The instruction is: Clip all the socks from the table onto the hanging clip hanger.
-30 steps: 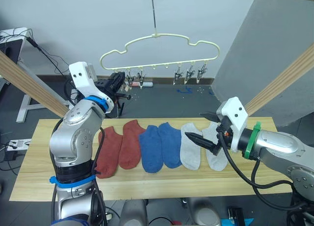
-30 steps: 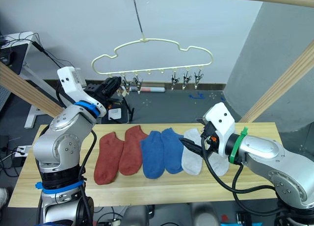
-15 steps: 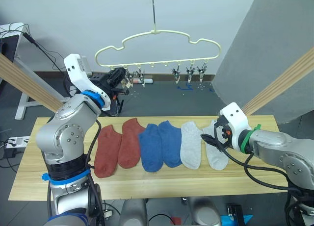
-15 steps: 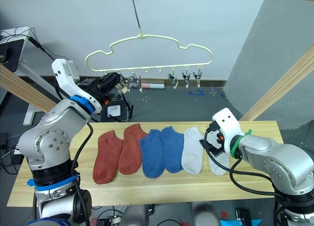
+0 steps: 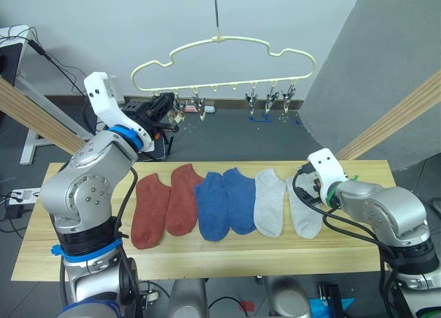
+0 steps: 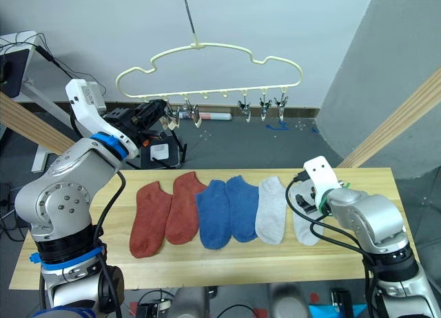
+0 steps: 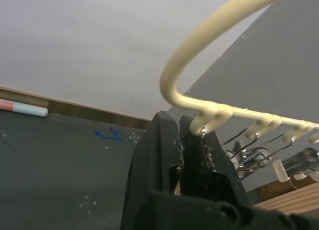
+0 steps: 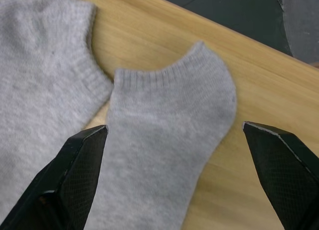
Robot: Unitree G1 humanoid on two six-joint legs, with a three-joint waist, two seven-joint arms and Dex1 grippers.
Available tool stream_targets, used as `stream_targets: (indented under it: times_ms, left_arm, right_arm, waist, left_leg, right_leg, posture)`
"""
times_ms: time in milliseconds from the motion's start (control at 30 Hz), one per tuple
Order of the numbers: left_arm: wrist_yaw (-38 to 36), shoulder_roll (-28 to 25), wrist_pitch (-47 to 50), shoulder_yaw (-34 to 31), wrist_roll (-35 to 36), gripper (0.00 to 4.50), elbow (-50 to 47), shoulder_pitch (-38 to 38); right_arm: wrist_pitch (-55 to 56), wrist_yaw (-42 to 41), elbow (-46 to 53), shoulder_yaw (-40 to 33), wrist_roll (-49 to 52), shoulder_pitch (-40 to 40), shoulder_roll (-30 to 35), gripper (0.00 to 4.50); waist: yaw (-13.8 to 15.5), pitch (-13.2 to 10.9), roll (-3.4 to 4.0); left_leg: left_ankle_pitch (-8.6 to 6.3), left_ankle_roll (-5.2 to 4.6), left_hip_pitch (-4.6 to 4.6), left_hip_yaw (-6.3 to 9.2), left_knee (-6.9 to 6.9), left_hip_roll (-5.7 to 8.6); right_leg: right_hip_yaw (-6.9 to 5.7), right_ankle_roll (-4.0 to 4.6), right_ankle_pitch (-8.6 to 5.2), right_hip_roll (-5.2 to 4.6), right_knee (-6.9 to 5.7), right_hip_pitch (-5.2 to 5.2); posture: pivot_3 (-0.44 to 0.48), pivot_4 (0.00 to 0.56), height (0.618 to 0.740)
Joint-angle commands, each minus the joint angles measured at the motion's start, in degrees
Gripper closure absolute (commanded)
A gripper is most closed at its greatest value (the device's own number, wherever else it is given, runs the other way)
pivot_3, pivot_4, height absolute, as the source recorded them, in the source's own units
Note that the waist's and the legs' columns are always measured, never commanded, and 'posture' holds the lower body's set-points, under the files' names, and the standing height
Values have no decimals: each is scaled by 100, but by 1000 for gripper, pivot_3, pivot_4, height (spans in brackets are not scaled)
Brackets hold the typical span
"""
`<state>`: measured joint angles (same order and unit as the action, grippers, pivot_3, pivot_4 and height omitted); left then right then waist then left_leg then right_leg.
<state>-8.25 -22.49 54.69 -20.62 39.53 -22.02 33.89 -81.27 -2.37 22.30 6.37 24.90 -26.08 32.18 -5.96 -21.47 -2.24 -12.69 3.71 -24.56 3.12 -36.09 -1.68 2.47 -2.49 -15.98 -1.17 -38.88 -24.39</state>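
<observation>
While six socks lie in a row across the middle of the table (image 5: 207, 263), the clip hanger (image 5: 224, 63) hangs from its hook above the far edge, a row of small metal clips (image 5: 269, 101) dangling under its lower bar. From the left end the row runs: two rust-red socks (image 5: 165, 207), two blue socks (image 5: 224, 202), then two grey ones — the inner grey sock (image 5: 269, 202) and the outer grey sock (image 5: 305, 214), nearest the right end. Neighbours touch or slightly overlap along their long sides.

The left gripper (image 5: 165, 111) is raised to the left end of the hanger's clip row. In the left wrist view its fingers (image 7: 164, 155) are pressed close together around the leftmost clip, just under the curved end of the pale-yellow wire — the clip's metal shows in the narrow gap between them.

The right gripper (image 8: 174, 160) hangs low over the outer grey sock. In the right wrist view its two fingers are spread wide, one on each side of the sock's cuff end, and the sock lies flat on the wood between them, not pinched.
</observation>
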Motion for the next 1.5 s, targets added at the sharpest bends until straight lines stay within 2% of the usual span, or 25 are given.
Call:
stream_targets:
  times_ms: [33, 333, 633, 867, 1500]
  left_arm:
    - [16, -99, -25, -62, 101, 4271, -273, -33]
    - [53, -172, 7, -35, 154, 4271, -309, -32]
    - [150, -159, 47, -19, 198, 4271, -397, -44]
    - [200, -119, 81, -7, 211, 4271, -429, -35]
    - [264, -111, 123, 21, 246, 4271, -468, -41]
  right_arm:
    - [218, -52, -235, 129, -303, -67, -61, 0]
    - [923, -350, -1231, 436, -876, -409, -280, 0]
    - [1057, -535, -1740, 301, -1161, -381, -584, 0]
    - [859, -610, -1830, 97, -1231, -287, -680, 0]
    - [764, -746, -1716, 136, -1492, -221, -615, 0]
  waist:
    - [10, -2, 1]
    - [31, -13, 7]
    - [79, -14, 6]
    - [87, -14, 6]
    - [107, -14, 6]
  left_leg:
    - [0, 0, -1, 0, 0, 0]
    - [0, 1, -2, -1, -3, 1]
    - [0, 3, -4, 0, -4, 0]
    - [1, 3, -3, 0, -12, 0]
    - [1, 4, -4, 0, -13, 1]
  right_leg:
    - [0, 0, 0, 0, 0, 0]
    - [0, -1, 2, -1, -3, -3]
    - [0, 0, 2, -2, -4, -3]
    - [2, -7, 7, -1, -8, -2]
    - [2, -7, 7, -2, -6, -2]
  posture:
    - [-173, 406, 740]
    - [-153, 407, 740]
    - [-137, 405, 740]
    - [-136, 406, 740]
    - [-139, 406, 740]
